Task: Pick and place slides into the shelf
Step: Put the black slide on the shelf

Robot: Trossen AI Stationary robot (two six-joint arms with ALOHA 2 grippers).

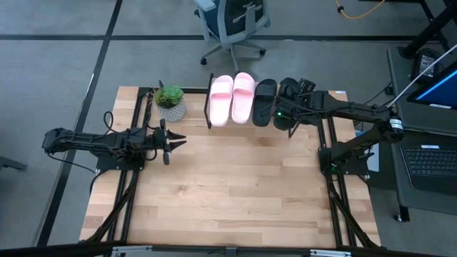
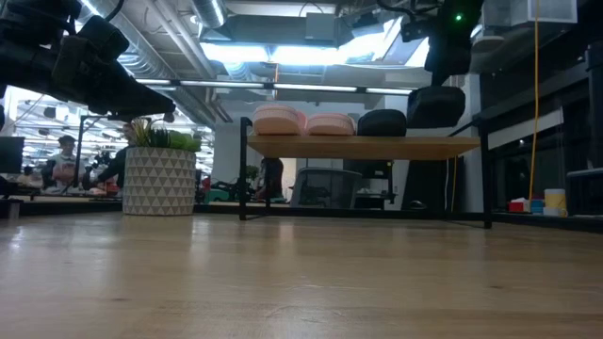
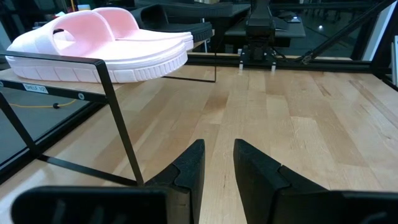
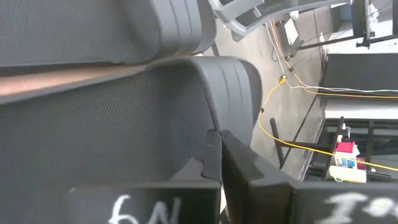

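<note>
The shelf (image 1: 210,107) (image 2: 363,147) stands at the table's far edge. On its plank lie two pink slides (image 1: 232,98) (image 2: 301,121) (image 3: 106,43) and a black slide (image 1: 264,100) (image 2: 382,122), side by side. A second black slide (image 1: 291,91) (image 2: 435,105) (image 4: 124,137) hangs at the right end and is higher than its neighbour in the low view. My right gripper (image 1: 285,107) (image 4: 216,134) is shut, right at this slide. My left gripper (image 1: 175,140) (image 3: 217,146) hovers open over the table's left part, beside the shelf's left leg. My right gripper is shut with its fingertips (image 4: 208,140) against the second black slide's textured face near its rounded end (image 4: 230,87). Nothing shows between the fingers. They come from the table's right side, above the shelf. The gripper holds the slide just above the plank.
A potted plant (image 1: 171,103) (image 2: 158,179) stands left of the shelf, near my left gripper. The shelf's thin black legs (image 3: 121,137) rise close in front of the left fingers. Bare wood spreads across the table's middle and near side (image 1: 235,193). An office chair (image 1: 232,25) stands beyond the far edge.
</note>
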